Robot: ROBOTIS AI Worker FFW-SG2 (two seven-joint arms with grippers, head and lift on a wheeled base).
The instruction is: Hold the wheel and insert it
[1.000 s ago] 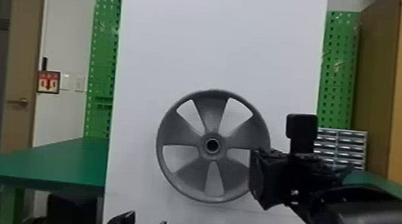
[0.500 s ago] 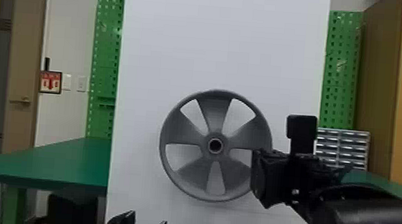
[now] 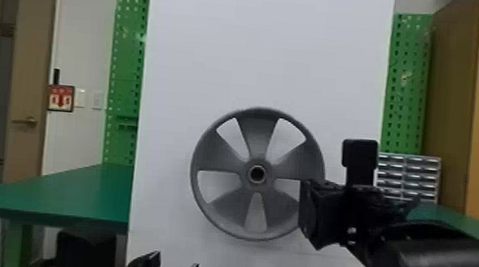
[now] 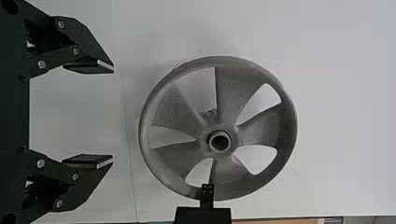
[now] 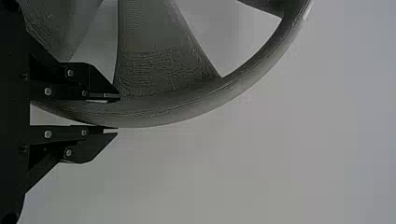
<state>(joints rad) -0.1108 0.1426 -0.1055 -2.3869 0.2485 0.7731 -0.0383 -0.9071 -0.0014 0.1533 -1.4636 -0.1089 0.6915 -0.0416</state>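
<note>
The grey spoked wheel [image 3: 256,138] stands upright before the white panel, its round hub facing me. At the rim's right side is my right gripper [image 3: 306,207], its arm coming from the right. The right wrist view has the rim of the wheel [image 5: 163,112] pinched between the two fingers of the right gripper [image 5: 117,113]. Below and left of the wheel, my left gripper [image 3: 175,265] stands open and apart from it. In the left wrist view the left gripper [image 4: 112,117] has nothing between its fingers, with the wheel [image 4: 238,88] beyond them.
The tall white panel [image 3: 266,43] rises directly behind the wheel. A green table [image 3: 66,195] flanks it on the left, another green surface [image 3: 444,216] on the right. Small drawers [image 3: 409,177] and green pegboards [image 3: 128,61] stand farther back.
Wheel, panel and background have all shifted slightly right together in the head view. The two grippers keep nearly the same places there, the right one still at the rim.
</note>
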